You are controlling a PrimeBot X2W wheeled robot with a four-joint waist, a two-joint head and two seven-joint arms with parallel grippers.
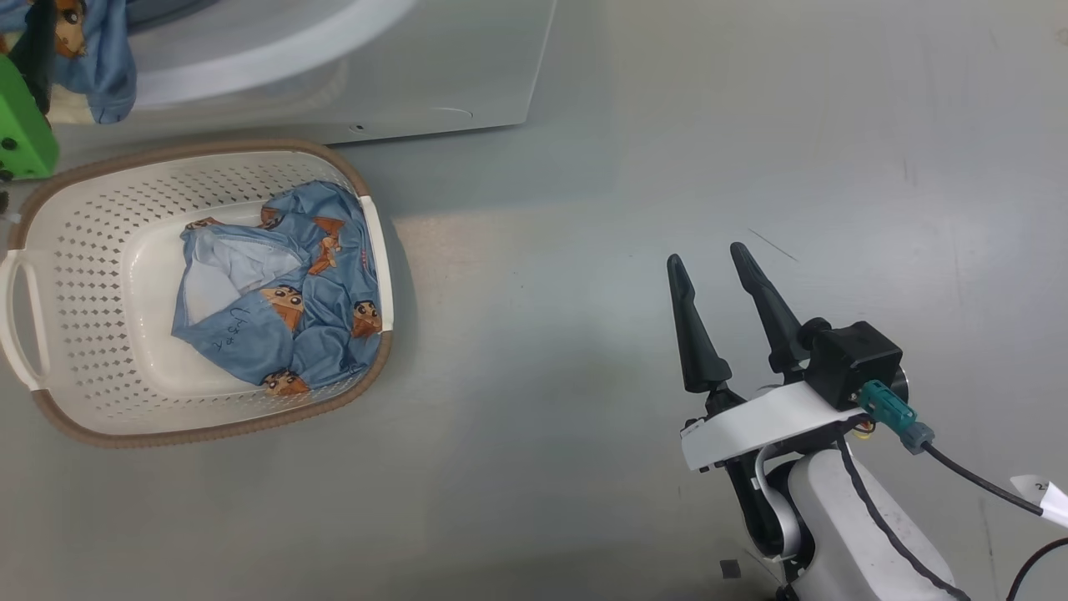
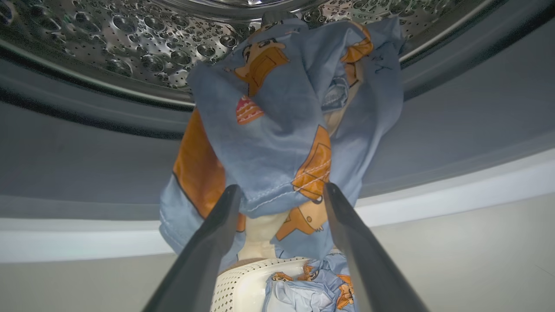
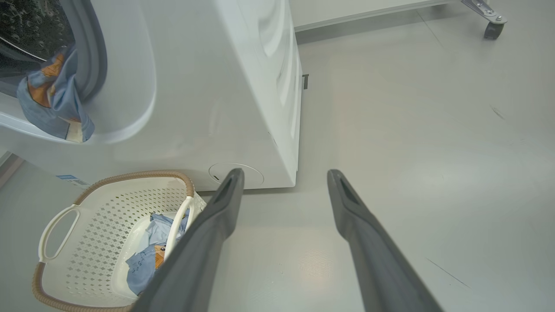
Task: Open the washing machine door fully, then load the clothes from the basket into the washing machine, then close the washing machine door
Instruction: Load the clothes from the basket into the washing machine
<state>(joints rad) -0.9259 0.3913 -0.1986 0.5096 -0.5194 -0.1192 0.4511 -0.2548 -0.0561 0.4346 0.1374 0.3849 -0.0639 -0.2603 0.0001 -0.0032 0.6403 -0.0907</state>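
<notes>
"On the floor, just before the washer [image 1: 434, 75]: what's in the basket [image 1: 83, 250]?"

"One blue garment [image 1: 284, 292], crumpled against its right wall."

"And the other?"

"A second garment [image 2: 277, 130] drapes from the drum [image 2: 130, 39] over the gasket [image 2: 78, 173], hanging above the basket."

"Grippers?"

"The left gripper [image 2: 282, 187] is spread wide, fingers flanking the hem, clasping nothing. The right gripper [image 1: 706, 255] is released too, over the floor, well apart from the basket."
</notes>
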